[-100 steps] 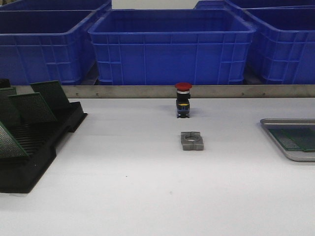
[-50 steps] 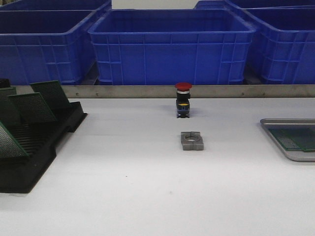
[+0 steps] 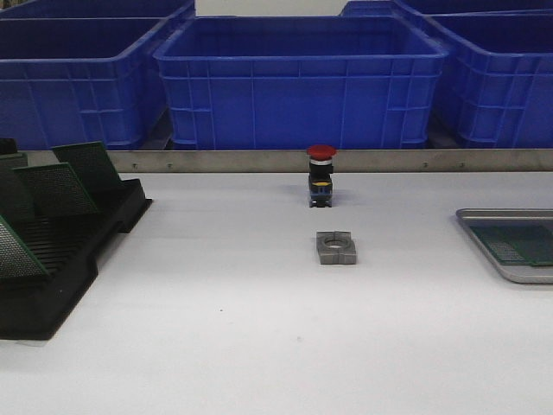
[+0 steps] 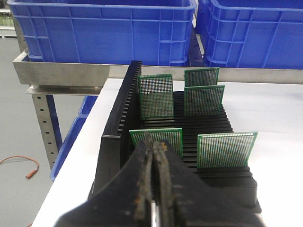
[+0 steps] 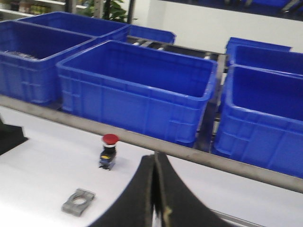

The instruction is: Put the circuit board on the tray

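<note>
The silver-grey tray (image 3: 518, 275) lies at the table's right edge with a green circuit board (image 3: 523, 244) flat in it. Several green circuit boards (image 3: 54, 188) stand in the black slotted rack (image 3: 52, 285) at the left; they also show in the left wrist view (image 4: 157, 96). My left gripper (image 4: 155, 142) is shut and empty, well back from the rack. My right gripper (image 5: 155, 156) is shut and empty above the table. Neither arm shows in the front view.
A red-capped push button (image 3: 321, 175) stands mid-table with a grey metal bracket (image 3: 336, 247) in front of it; both show in the right wrist view, button (image 5: 108, 151) and bracket (image 5: 78, 201). Big blue bins (image 3: 298, 82) line the back behind a metal rail (image 3: 259, 161).
</note>
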`<state>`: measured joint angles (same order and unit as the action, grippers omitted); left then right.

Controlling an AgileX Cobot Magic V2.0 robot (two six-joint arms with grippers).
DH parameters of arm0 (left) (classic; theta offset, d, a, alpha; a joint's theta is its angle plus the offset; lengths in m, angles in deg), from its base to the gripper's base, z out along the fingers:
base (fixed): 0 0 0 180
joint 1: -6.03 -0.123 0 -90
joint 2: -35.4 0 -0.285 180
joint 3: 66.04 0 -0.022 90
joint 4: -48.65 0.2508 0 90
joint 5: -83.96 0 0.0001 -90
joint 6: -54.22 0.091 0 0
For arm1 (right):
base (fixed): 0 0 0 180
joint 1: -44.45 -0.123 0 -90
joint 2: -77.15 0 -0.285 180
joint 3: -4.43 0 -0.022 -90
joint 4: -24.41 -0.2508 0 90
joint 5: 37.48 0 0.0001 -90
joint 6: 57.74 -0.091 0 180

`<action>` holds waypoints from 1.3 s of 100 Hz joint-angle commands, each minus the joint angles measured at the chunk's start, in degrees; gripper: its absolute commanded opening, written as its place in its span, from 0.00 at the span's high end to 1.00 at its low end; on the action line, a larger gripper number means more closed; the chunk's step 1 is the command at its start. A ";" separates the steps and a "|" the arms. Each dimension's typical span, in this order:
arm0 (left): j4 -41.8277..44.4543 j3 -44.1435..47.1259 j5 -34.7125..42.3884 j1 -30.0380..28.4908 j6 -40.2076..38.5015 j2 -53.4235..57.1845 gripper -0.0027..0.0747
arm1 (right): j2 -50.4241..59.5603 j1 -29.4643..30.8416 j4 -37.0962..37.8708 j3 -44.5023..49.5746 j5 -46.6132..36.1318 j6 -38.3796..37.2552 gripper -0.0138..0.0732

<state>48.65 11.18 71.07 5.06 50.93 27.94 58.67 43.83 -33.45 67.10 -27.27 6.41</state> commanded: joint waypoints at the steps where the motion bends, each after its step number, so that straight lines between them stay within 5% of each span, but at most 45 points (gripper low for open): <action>1: 0.00 2.78 4.55 0.03 -0.13 1.72 0.99 | -0.63 1.55 5.80 -1.60 -7.12 -5.45 0.91; 24: 0.00 2.78 4.55 0.03 -0.13 1.72 0.99 | -0.55 4.01 50.82 -0.48 -10.21 -50.17 0.91; 36: 0.00 2.78 4.55 0.03 -0.13 1.72 0.99 | 0.70 4.78 62.22 2.39 -11.57 -63.28 0.91; 63: 0.00 2.78 4.55 0.03 -0.13 1.72 0.99 | 11.14 4.78 62.65 15.74 -16.11 -67.04 0.91; 68: 0.00 2.78 4.55 0.03 -0.13 1.72 0.99 | 13.23 4.78 62.71 15.45 -11.43 -67.88 0.91; 130: 0.00 2.78 4.55 0.03 -0.13 1.72 0.99 | 12.88 4.78 62.71 15.46 -12.92 -68.17 0.91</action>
<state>48.65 11.18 71.07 5.06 50.96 27.94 69.90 48.22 28.54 83.19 -35.53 -61.53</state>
